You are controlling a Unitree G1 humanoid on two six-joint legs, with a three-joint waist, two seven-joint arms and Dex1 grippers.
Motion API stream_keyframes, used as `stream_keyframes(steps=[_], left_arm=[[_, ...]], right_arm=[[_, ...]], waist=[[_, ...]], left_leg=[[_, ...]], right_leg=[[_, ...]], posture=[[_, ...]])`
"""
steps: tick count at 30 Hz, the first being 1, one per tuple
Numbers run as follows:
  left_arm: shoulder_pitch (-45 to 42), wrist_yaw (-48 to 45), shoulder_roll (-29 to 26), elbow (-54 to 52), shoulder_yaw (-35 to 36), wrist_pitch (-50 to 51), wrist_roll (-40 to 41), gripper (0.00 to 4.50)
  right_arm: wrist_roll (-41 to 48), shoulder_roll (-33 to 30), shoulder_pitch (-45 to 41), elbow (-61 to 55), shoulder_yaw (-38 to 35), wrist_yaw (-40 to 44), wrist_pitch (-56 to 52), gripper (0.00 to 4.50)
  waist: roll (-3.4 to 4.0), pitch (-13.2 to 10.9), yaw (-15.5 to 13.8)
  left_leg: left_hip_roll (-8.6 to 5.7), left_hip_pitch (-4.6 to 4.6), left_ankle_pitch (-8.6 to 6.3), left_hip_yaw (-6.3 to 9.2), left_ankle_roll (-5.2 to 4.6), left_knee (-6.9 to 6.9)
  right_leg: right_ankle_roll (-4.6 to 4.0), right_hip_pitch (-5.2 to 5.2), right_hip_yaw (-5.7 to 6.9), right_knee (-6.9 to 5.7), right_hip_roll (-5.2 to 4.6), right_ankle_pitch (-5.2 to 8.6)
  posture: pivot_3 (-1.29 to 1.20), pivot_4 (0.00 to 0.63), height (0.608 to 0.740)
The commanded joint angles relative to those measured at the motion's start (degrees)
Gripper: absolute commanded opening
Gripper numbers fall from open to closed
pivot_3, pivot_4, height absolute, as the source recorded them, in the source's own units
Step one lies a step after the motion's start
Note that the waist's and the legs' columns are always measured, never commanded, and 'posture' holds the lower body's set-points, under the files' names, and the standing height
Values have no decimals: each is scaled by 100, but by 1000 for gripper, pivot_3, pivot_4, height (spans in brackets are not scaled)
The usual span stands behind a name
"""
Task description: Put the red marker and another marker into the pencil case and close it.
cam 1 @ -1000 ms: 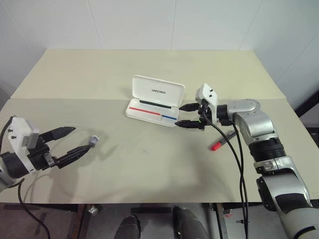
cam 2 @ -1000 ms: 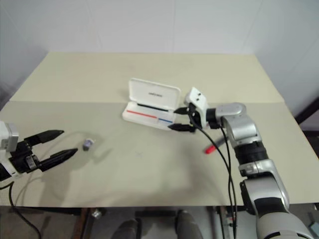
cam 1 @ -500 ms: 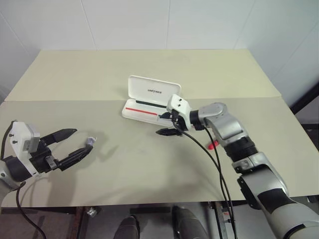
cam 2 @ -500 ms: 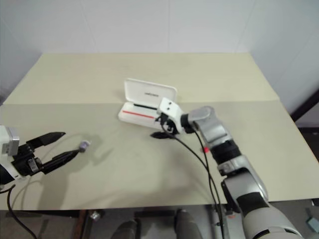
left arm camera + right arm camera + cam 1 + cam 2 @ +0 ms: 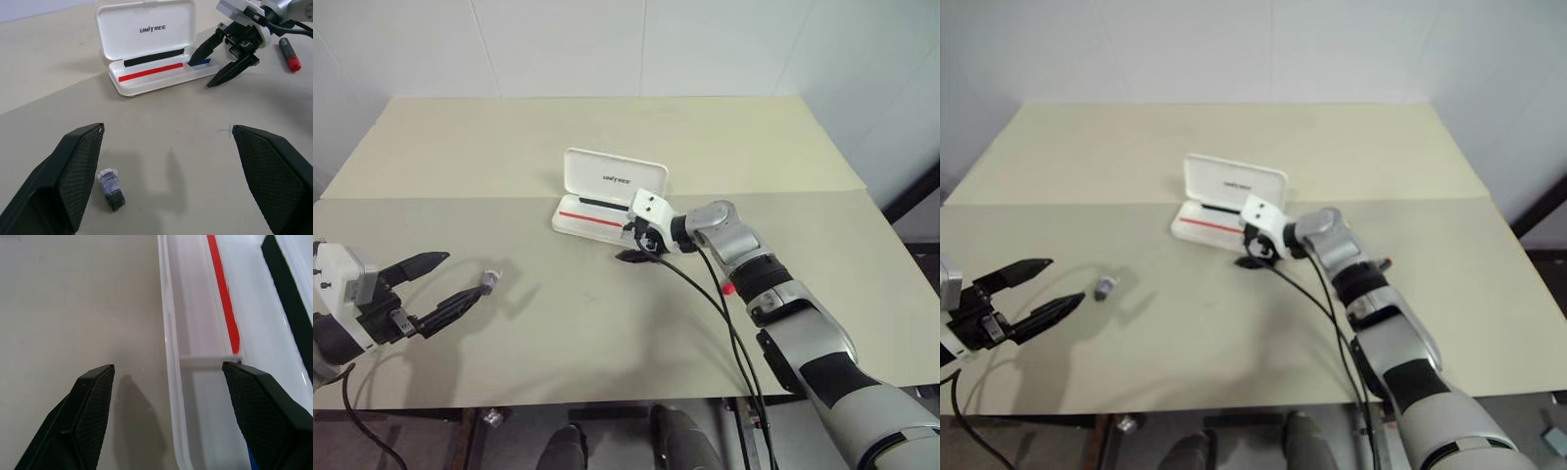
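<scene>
Presently the pencil case [image 5: 151,54] sits open near the middle of the counter [image 5: 607,372], lid upright, its tray showing a red stripe, a blue stripe and a black strip that may be a marker already stowed; I cannot confirm that. The right gripper [image 5: 226,61] hangs at the tray's front corner with its jaws wide apart and holding nothing, one finger over the tray edge, the other over bare counter just beside it. The red marker [image 5: 289,55] lies on the counter behind that arm, well apart from the case and untouched. The left gripper [image 5: 438,287] hovers near the counter's left edge, jaws likewise spread and empty, with a small dark grey object [image 5: 111,188], possibly a cap, lying just in front of its fingers. Judged risks: the right gripper stands so close to the light plastic tray that a slight advance could push the case across the counter or knock the lid shut before the red marker is inside. The round marker could also roll away if nudged by the trailing cable [image 5: 705,294] or the forearm.
</scene>
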State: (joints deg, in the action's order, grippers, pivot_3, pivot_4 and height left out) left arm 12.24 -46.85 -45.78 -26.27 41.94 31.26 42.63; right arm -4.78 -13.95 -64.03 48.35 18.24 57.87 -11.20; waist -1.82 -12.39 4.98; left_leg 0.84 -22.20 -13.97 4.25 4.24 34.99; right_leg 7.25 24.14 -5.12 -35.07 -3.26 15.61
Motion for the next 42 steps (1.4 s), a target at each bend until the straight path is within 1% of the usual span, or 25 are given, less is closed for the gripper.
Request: stream_keyframes(steps=[1, 5, 11, 12, 13, 16, 19, 21, 22, 23, 26, 29, 33, 35, 37, 39, 42], left_arm=[[92, 51, 17, -249, 286, -8, 151, 4465], [163, 87, 32, -296, 254, -1, 153, 4465], [31, 138, 15, -284, 73, -5, 162, 4465], [1, 147, 21, -285, 45, -8, 161, 4500], [-12, 151, 29, -292, 32, -8, 161, 4500], [-17, 151, 49, -312, 23, -12, 156, 4500], [2, 139, 66, -328, 22, -26, 149, 4500], [5, 138, 77, -341, 17, -33, 148, 4500], [2, 138, 81, -343, 14, -35, 147, 4500], [-9, 142, 84, -346, 2, -33, 148, 4500], [-45, 150, 98, -345, -43, -26, 161, 4500], [-76, 136, 106, -302, -89, -42, 154, 4500], [-136, 92, 120, -236, -210, -69, 162, 4500], [-201, 75, 103, -191, -285, -65, 164, 4500], [-303, 46, 89, -119, -398, -75, 148, 4500], [-405, 16, 85, -59, -495, -87, 138, 4500], [-547, -53, 58, 42, -614, -121, 137, 4500]], right_arm=[[-35, -100, -173, -33, -90, 58, 111, 4500], [-149, -163, -111, 21, -32, 86, 128, 4500], [-375, 13, -144, 270, 101, -6, -155, 4500], [-418, 30, -156, 310, 117, -29, -189, 4090], [-446, 37, -158, 318, 129, -27, -197, 3898], [-444, 55, -212, 305, 95, -5, -190, 2903], [-406, 35, -249, 223, 54, 33, -162, 1841], [-379, 13, -247, 143, 11, 52, -149, 1108], [-366, 4, -244, 110, -11, 56, -143, 786], [-313, -6, -227, 37, -70, 57, -81, 564], [-78, -43, -124, -288, -273, 164, 84, 565], [95, -198, 147, -925, -327, 445, 130, 565], [473, -675, 910, -2628, -259, 1085, 46, 565], [486, -932, 1283, -3392, -135, 1240, 89, 565], [316, -1229, 1691, -4115, 101, 1353, 214, 565], [273, -1412, 1980, -4681, 273, 1433, 51, 565], [77, -1551, 2239, -5236, 537, 1366, -105, 565]], waist=[[0, 0, -1], [0, 0, -2], [-3, 2, 8], [-5, 4, 12], [-9, 6, 22], [-14, 9, 59], [-14, 8, 81], [-14, 8, 79], [-14, 9, 79], [-14, 8, 81], [-14, 8, 82], [-13, 8, 71], [-13, 8, 10], [-13, 8, -14], [-13, 8, -24], [-14, 8, -26], [-17, 8, -14]], left_leg=[[0, 0, 0, 0, 0, 0], [-1, 0, 0, -1, 0, 1], [1, 3, 0, -2, 0, 4], [1, 5, 0, -2, 0, 5], [1, 7, 0, -3, 0, 6], [1, 13, 3, -6, 3, 12], [0, 13, 14, -8, 1, 14], [0, 13, 15, -8, 1, 15], [0, 13, 15, -8, 1, 14], [0, 12, 15, -8, 1, 14], [0, 5, 13, -9, 2, 11], [1, -7, 9, -9, 4, 7], [3, -12, 1, -9, 7, 3], [3, -12, -4, -11, 8, 5], [3, -11, -5, -11, 9, 7], [2, -9, -5, -11, 9, 9], [2, -6, -4, -13, 9, 15]], right_leg=[[0, 1, 0, -2, 0, 0], [0, 2, -1, -4, 1, 0], [-1, 2, -4, -11, 4, 0], [-1, 2, -4, -15, 4, 0], [-2, 2, -6, -18, 5, 1], [-13, 2, -12, -33, 7, 6], [-39, 2, -17, -33, 8, 11], [-42, 2, -17, -33, 8, 12], [-41, 2, -17, -32, 8, 11], [-39, 2, -17, -32, 8, 11], [-18, 10, -17, -32, 8, 0], [-3, 27, -17, -39, 8, -6], [0, 34, -16, -42, 9, 1], [3, 34, -17, -42, 9, 7], [3, 34, -17, -42, 9, 8], [2, 32, -17, -44, 9, 9], [2, 30, -19, -48, 10, 8]], posture=[[0, 150, 740], [0, 150, 740], [0, 150, 740], [0, 150, 740], [0, 150, 740], [0, 150, 740], [0, 150, 740], [0, 150, 740], [0, 150, 740], [0, 150, 740], [0, 150, 740], [0, 150, 740], [0, 150, 740], [0, 150, 740], [0, 150, 740], [0, 150, 740], [0, 150, 740]])
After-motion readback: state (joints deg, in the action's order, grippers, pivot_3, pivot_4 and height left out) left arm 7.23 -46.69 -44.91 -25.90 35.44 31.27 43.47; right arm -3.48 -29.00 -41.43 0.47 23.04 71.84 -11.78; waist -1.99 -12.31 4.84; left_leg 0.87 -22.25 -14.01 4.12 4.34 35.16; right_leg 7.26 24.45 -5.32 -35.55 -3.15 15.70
